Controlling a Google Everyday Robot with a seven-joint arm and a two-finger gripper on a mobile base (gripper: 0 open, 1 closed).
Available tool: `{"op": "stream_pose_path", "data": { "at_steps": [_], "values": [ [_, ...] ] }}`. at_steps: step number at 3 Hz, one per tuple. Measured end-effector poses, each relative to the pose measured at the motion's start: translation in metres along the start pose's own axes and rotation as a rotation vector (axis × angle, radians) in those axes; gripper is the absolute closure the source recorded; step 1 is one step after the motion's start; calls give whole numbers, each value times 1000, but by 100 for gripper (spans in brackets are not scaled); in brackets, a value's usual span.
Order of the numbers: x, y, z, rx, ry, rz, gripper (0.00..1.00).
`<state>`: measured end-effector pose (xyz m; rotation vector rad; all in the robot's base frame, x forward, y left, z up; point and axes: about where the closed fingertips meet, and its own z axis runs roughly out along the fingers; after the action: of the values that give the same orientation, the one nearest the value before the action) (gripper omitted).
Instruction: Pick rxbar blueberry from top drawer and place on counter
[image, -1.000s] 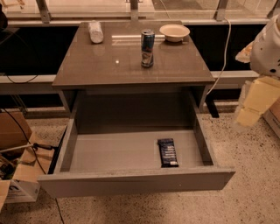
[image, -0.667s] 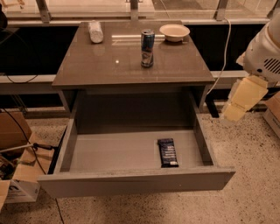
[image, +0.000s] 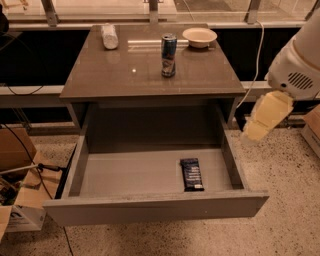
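a robot arm (image: 299, 65) reaches in from the right edge of the camera view, its white rounded housing held beside the cabinet. from that housing the cream-coloured gripper (image: 256, 125) angles down and to the left, with its tip over the floor just outside the right wall of the top drawer (image: 150, 209). it touches nothing. whether the gripper is open or closed cannot be told from this angle.

the top drawer is pulled far out toward the camera, its grey inner floor exposed. the rxbar blueberry (image: 192, 174) lies flat on that floor in the front right part, its long side running front to back. its near end is close to the front panel and it lies apart from the right wall. the gripper hangs to the right of the bar and well apart from it, with the drawer wall between them.

on the counter (image: 125, 75) a tall blue drink can (image: 168, 48) stands upright near the middle. a pale shallow bowl (image: 199, 36) sits behind it to the right, and a small white object (image: 109, 36) lies at the back left. a pale cable (image: 258, 55) hangs down past the counter's right side. cardboard boxes (image: 17, 150) sit on the speckled floor (image: 290, 200) left of the drawer.
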<state>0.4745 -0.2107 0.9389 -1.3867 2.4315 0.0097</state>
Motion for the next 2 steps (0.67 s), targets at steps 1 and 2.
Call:
{"op": "stream_pose_path", "data": {
  "at_steps": [1, 2],
  "values": [
    [-14, 8, 36, -42, 12, 49, 0],
    [-24, 15, 74, -84, 32, 98, 0]
  ]
}}
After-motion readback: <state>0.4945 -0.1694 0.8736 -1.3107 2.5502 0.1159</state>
